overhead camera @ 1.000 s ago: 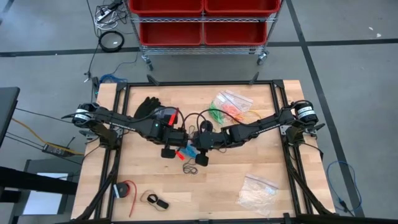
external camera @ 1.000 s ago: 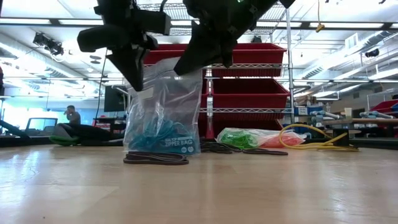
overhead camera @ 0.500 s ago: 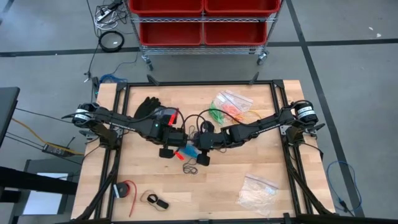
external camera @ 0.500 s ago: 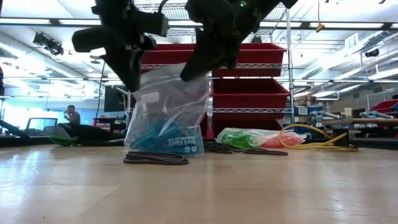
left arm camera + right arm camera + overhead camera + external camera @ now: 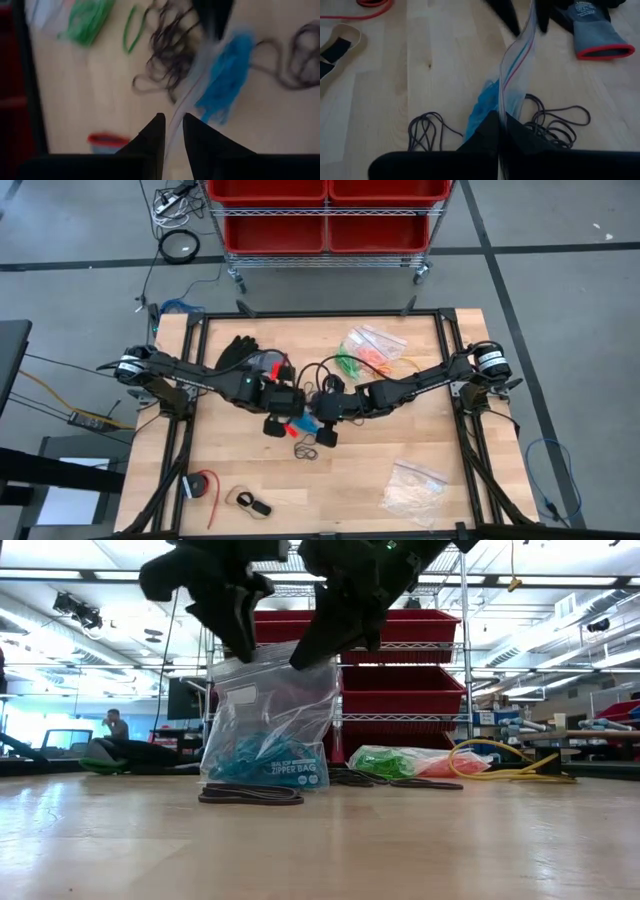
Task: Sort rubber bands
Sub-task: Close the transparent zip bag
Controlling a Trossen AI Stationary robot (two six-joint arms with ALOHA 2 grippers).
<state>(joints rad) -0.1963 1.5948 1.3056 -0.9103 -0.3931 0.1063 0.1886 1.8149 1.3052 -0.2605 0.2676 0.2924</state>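
A clear zipper bag [image 5: 270,720] with blue rubber bands [image 5: 482,105] in its bottom stands upright at the table's middle. My right gripper [image 5: 499,117] is shut on its top rim. My left gripper [image 5: 172,117] is open above the rim's other end, one finger on each side of the rim [image 5: 186,100]. I cannot tell whether it touches. Loose black rubber bands [image 5: 555,122] lie flat on the wood around the bag, with a green one [image 5: 131,27] farther off. A second bag [image 5: 365,352] of green and orange bands lies at the far right. My right gripper pinches the bag's zipper rim [image 5: 506,102] between its two fingers, near one end of the rim. The fingers slant down from the table's right side. The bag hangs upright below them, its bottom [image 5: 262,783] resting on the table.
A black glove with a red cuff [image 5: 238,352] lies behind my left arm. A clear bag of whitish pieces [image 5: 412,488] lies near right. A red roll [image 5: 200,485] and a strap [image 5: 250,502] lie near left. A yellow cable [image 5: 500,765] runs at the far right.
My left gripper has opened and let go of the bag's top corner. It has risen a little, moved along the rim toward my right gripper and rolled somewhat. The bag still stands on the table, and its top now shows wider in the low view.
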